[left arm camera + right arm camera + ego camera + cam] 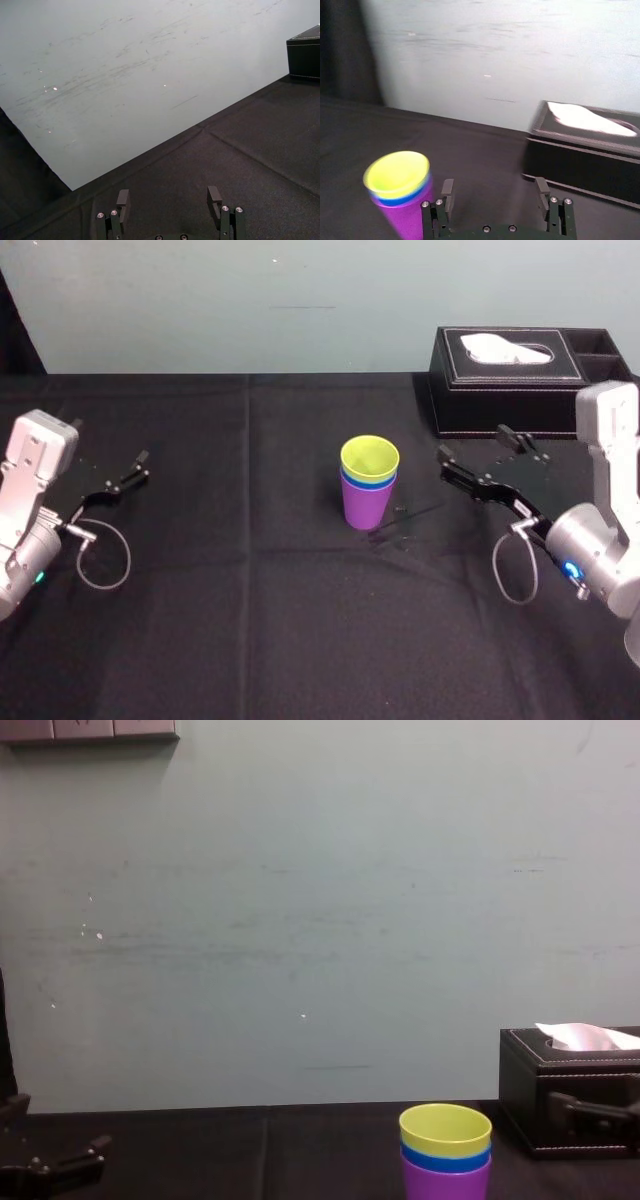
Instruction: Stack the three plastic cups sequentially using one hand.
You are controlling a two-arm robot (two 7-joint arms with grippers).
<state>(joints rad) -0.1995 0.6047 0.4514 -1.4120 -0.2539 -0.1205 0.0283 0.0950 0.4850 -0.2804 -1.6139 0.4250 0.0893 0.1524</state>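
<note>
Black cloth table (250, 640), pale grey-green wall behind, black tissue box (520, 380) at the far right with white tissue showing.

The three cups are nested in one stack at mid-table. The purple cup (366, 508) is outermost and stands on the cloth. The blue cup (372, 481) shows as a thin rim band only, body hidden inside the purple. The yellow-green cup (369, 457) is on top, with rim and inner wall showing and its lower body hidden. In the chest view the frame edge cuts the stack off below the purple rim. In the right wrist view the purple base is cut off by the frame edge.

The stack is upright: long axis vertical, mouths up, narrow end down, no clear tilt.

The right gripper (493, 190) is near the stack on its right, not touching, fingers spread and holding nothing. The left gripper (168, 195) is well apart at the table's left, fingers spread, empty. In the chest view both grippers are dark shapes, hard to make out.
</note>
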